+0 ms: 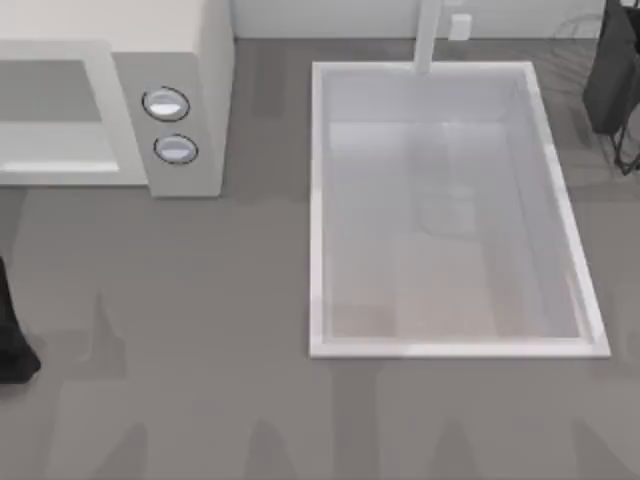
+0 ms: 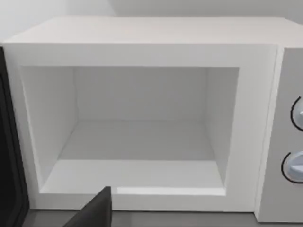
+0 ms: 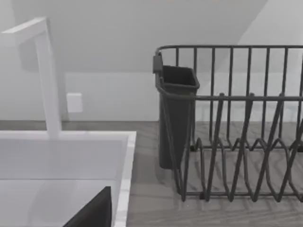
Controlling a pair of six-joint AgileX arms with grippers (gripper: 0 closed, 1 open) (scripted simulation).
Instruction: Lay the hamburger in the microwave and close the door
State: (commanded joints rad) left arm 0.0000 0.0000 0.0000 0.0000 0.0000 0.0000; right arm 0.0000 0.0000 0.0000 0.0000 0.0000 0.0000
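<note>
Left arm (image 1: 12, 340) facing open microwave (image 2: 142, 118) (cavity bare)

The cream-white microwave (image 1: 180, 90) stands at the table's far left, its two dials (image 1: 170, 125) frontward, cavity (image 2: 137, 142) open.

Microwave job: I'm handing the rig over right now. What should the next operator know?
Left gripper: in front of the microwave at the table's left, facing its open cavity.
Right gripper: idle near the sink, facing the dish rack.
Things: the cavity is bare. The dark panel beside the opening is probably the door, swung out.
Done: the microwave stands open.
Left: lay the hamburger in the cavity, then close the door.
</note>
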